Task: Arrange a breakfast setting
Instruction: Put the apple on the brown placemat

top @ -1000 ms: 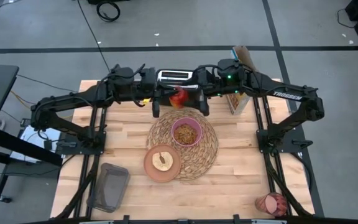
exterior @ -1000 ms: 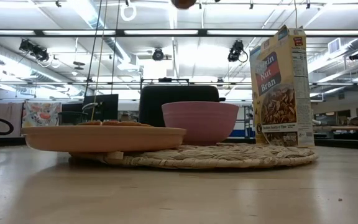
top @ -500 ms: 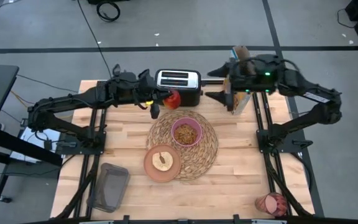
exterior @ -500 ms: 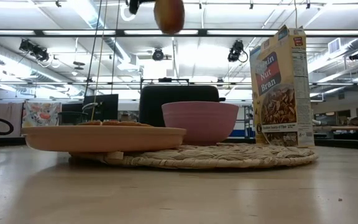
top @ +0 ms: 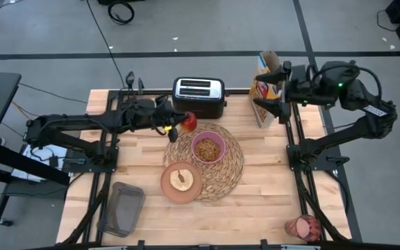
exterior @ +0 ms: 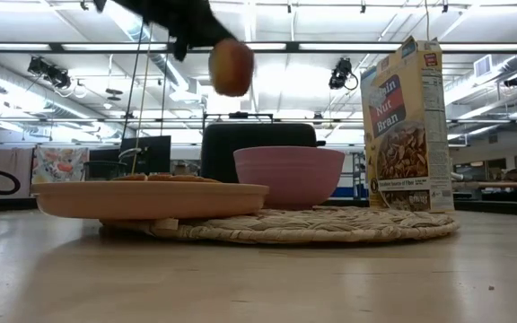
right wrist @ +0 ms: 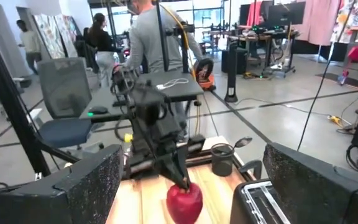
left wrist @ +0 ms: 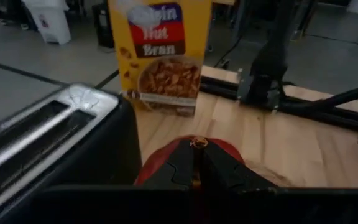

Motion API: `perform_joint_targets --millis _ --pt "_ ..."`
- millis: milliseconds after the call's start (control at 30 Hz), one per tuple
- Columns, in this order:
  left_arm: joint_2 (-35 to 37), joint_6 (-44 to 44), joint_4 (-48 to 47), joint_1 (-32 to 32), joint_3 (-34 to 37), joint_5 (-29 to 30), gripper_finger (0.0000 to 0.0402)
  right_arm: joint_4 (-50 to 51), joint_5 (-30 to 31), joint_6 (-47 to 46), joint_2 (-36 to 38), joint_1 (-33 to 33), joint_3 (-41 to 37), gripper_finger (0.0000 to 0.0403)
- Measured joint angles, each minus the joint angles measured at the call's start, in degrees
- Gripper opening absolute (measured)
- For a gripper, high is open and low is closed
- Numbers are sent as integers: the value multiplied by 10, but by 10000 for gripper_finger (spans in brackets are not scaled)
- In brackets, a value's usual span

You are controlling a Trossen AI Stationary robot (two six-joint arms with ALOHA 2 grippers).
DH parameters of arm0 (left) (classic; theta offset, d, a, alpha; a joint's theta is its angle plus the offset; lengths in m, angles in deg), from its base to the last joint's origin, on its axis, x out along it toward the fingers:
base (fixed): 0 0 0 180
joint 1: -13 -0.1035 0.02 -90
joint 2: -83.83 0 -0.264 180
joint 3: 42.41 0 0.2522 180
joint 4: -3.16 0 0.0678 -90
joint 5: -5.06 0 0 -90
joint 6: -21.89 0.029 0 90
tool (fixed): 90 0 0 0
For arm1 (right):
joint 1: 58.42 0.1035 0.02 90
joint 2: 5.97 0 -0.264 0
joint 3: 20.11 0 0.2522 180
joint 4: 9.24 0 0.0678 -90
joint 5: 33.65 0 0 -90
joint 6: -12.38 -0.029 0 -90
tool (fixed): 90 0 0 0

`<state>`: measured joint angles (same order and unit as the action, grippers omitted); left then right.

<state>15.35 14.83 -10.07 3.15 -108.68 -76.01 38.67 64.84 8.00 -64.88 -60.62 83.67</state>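
Note:
My left gripper [top: 178,122] is shut on the red apple [top: 187,121], which is up in the air over the far left rim of the woven placemat [top: 222,182]. The apple also shows in the low view [exterior: 232,67] and the right wrist view [right wrist: 184,200]. The pink bowl [top: 208,148] and the salmon-brown plate [top: 181,180] rest on the mat. My right gripper [top: 268,92] is open and empty by the cereal box. The pink tumbler [top: 303,227] is at the near right corner. A spoon stands in a small black mug at the far left. My left gripper pinches the apple at its top, around the stem [left wrist: 197,144], between its two shut fingers [right wrist: 174,167]. The fingers slant down from the table's left side. The apple hangs below the fingertips, upright and well clear of the table.
The black toaster [top: 198,96] stands at the far edge just behind the apple. The yellow cereal box [top: 262,78] stands at the far right. A grey tray [top: 121,208] lies at the near left. People stand in the room beyond the table [right wrist: 157,37].
My right gripper has drawn back from the apple toward the table's right edge, as far as the cereal box. My left gripper has kept the apple and carried it down and a little toward the near left, from in front of the toaster to the mat's far rim.

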Motion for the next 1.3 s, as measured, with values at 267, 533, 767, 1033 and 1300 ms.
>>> perform_joint_targets --millis 267,533,767,1033,1300 --pt "0 -28 105 -4 124 46 19 3 5 15 -1 0 0 387" --pt "-34 -51 156 -6 185 49 19 3 5 27 -22 -5 0 387" --pt "-102 -59 184 1 186 50 19 2 5 29 -45 -6 0 386" --pt "-140 -78 186 10 185 49 19 7 -11 9 -58 -3 0 386" --pt "-140 -74 156 15 184 51 19 9 -11 -21 -60 8 0 386"
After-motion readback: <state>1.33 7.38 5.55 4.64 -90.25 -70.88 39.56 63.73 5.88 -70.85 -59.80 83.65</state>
